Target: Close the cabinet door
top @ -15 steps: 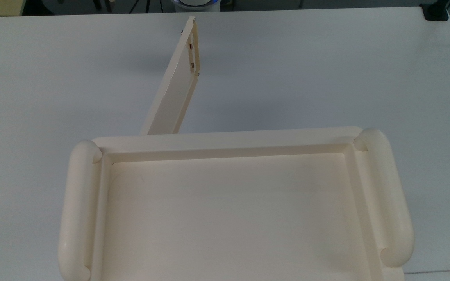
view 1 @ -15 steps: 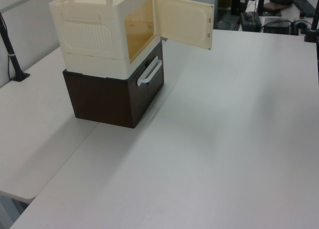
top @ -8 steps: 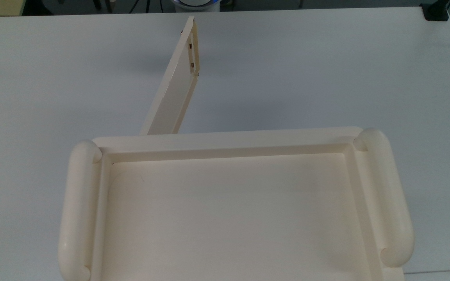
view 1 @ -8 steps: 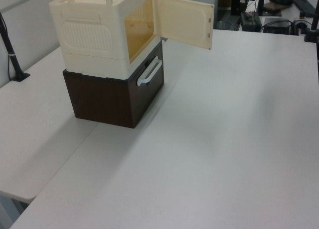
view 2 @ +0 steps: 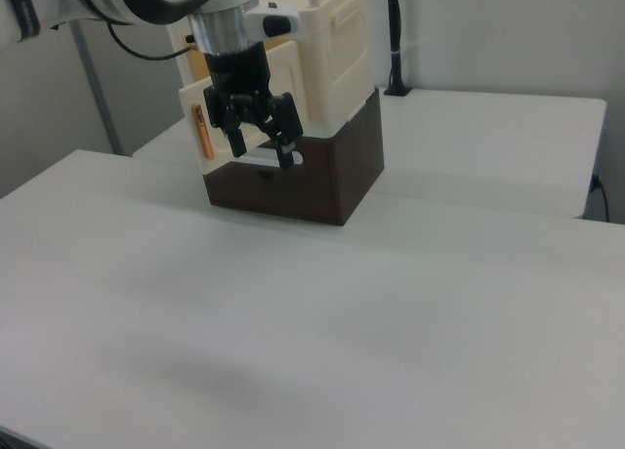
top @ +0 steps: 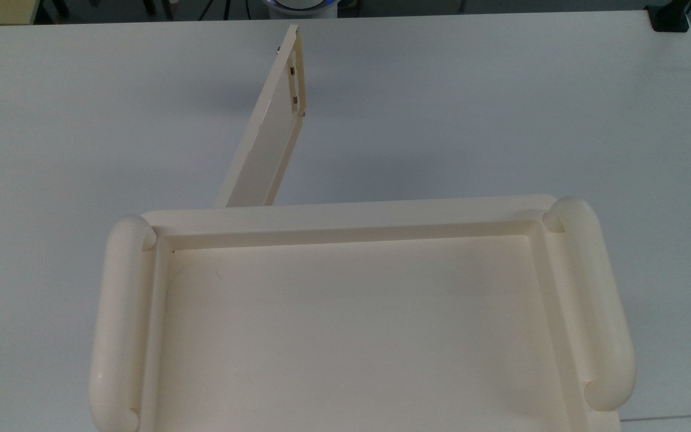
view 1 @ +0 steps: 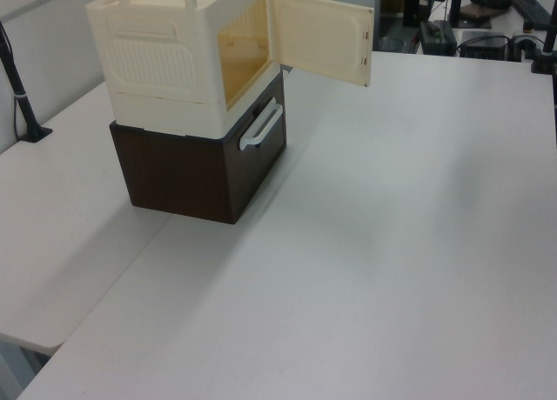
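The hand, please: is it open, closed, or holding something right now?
Hand: open, holding nothing, in front of the cabinet in the right view.

Cabinet door wide open

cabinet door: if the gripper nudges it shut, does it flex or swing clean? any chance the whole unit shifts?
The cabinet door is a thin flat panel hanging wide open, so it probably swings freely and feels light; it may flex slightly near its free edge. The cream cabinet sits on a dark base box, so a gentle push likely won't shift the stack.
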{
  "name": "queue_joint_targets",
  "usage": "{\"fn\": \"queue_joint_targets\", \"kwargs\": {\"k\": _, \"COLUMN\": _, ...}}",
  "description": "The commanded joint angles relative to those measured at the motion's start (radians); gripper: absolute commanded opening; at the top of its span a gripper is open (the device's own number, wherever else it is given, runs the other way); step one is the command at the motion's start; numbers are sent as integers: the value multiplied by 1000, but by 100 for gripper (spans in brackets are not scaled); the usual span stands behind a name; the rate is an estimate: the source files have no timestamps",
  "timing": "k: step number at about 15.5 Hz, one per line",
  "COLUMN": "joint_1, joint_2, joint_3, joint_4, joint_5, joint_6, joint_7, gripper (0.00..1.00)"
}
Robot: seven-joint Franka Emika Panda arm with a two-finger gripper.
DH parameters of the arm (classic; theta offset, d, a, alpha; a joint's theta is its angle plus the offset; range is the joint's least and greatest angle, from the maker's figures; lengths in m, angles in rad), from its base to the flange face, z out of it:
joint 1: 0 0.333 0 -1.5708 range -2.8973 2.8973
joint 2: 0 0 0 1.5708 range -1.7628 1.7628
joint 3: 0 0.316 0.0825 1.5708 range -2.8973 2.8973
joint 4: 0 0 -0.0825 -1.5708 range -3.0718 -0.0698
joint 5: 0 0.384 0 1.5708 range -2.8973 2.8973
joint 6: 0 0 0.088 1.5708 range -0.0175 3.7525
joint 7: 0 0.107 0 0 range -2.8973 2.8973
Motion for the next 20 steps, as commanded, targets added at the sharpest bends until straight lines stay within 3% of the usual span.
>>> {"fn": "queue_joint_targets", "kwargs": {"k": 1, "joint_1": 14, "joint_2": 10, "joint_3": 4, "joint_4": -16, "joint_5": 19, "joint_6": 20, "joint_7": -16, "gripper": 100}}
{"fn": "queue_joint_targets", "kwargs": {"k": 12, "joint_1": 20, "joint_2": 30, "joint_3": -5, "joint_4": -14, "joint_5": 64, "joint_6": 111, "joint_7": -21, "gripper": 100}}
{"fn": "queue_joint_targets", "kwargs": {"k": 17, "joint_1": 25, "joint_2": 39, "joint_3": -3, "joint_4": -5, "joint_5": 62, "joint_6": 124, "joint_7": -22, "gripper": 71}}
{"fn": "queue_joint_targets", "kwargs": {"k": 20, "joint_1": 25, "joint_2": 56, "joint_3": -2, "joint_4": -3, "joint_5": 68, "joint_6": 192, "joint_7": -21, "gripper": 39}}
